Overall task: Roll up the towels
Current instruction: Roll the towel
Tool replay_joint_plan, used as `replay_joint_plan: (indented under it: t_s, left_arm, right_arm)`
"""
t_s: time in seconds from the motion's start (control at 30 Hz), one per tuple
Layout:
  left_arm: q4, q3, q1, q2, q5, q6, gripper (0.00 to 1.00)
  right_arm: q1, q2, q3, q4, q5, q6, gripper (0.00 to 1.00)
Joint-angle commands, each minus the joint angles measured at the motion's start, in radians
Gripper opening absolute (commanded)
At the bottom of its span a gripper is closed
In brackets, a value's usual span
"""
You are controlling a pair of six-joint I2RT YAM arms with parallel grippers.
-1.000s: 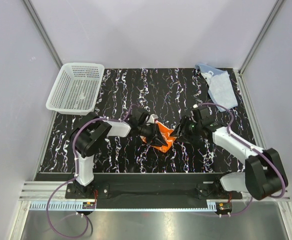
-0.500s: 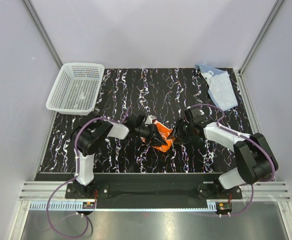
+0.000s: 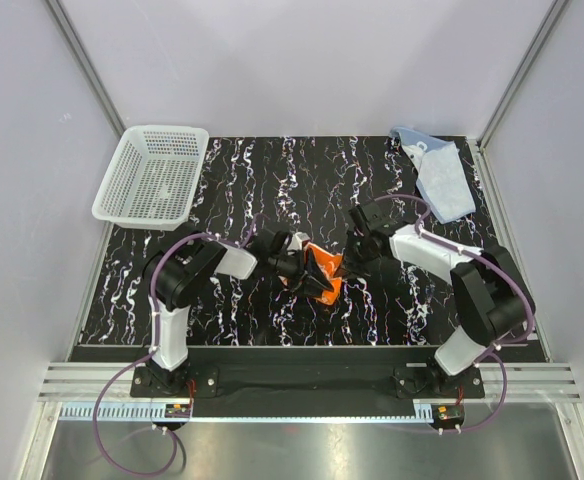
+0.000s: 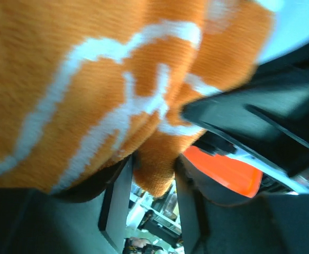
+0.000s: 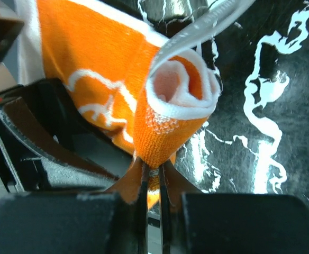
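The orange towel [image 3: 323, 272] lies bunched and partly rolled at mid-table between both grippers. My left gripper [image 3: 301, 268] is at its left side. In the left wrist view its jaws stand apart, and a rounded, unsqueezed fold of the orange towel [image 4: 91, 79] hangs between them at the left gripper [image 4: 153, 177]. My right gripper [image 3: 351, 260] is at the towel's right end. In the right wrist view the right gripper [image 5: 152, 169] is shut on the lower edge of the orange towel's [image 5: 167, 127] rolled end. The light blue towel [image 3: 440, 172] lies crumpled at the back right corner, untouched.
A white mesh basket [image 3: 152, 176] stands at the back left, partly over the edge of the black marbled mat [image 3: 272, 180]. Grey walls close in the table on three sides.
The right gripper has closed onto the orange towel's rolled end and swung slightly left and back. The left jaws have widened around the towel fold.
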Motion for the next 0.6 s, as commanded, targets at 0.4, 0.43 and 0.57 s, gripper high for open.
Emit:
replay_joint_plan:
  t_s: [0.4,0.43,0.57]
  left_arm:
    - [-0.633,0.193,-0.074,-0.228,-0.447,0.491,0.60]
    - [-0.644,0.206,-0.083,-0.257,-0.477,0.504,0.61]
    - [-0.704,0.233,-0.134,-0.314,-0.650,0.559,0.62]
  right_arm:
    - [0.068,0.124,0.222,-0.255,0.149,-0.095,0.00]
    - [0.070,0.130,0.232,-0.260,0.151,-0.095,0.00]
    - [0.076,0.148,0.258,-0.280,0.155,-0.104,0.00]
